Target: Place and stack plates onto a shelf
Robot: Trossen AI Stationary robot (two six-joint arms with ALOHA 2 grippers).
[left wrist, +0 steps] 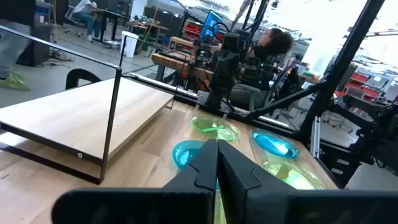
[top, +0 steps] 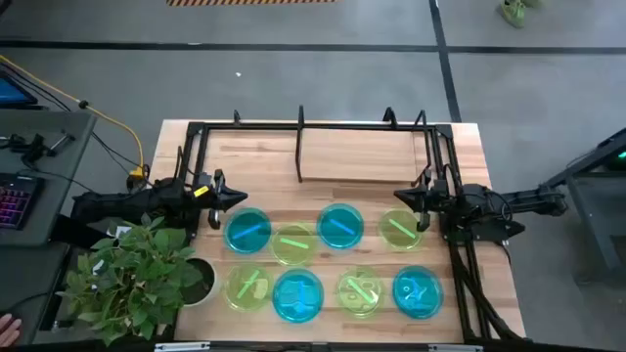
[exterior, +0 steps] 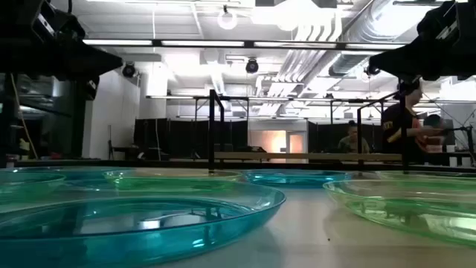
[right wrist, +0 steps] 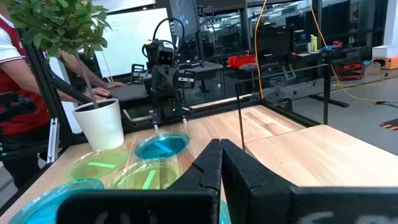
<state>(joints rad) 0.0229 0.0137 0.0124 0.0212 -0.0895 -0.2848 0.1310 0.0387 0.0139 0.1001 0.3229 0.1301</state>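
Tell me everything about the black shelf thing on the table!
The shelf is a low rack of thin black rods with upright posts, holding a light wood board. It sits on the far half of the table, behind the plates. Its board is bare, with no plate on it. No end effector touches it.

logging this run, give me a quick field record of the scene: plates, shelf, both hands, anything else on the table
plates: eight on the tabletop in two rows of four, none stacked; blue plate at the back row's left end, green plate at its right end
shelf: shelf behind the rows, no plates on it
left hand: left hand shut, above the blue plate's back edge
right hand: right hand shut, above the green plate's back edge
other: potted plant at the table's front left corner
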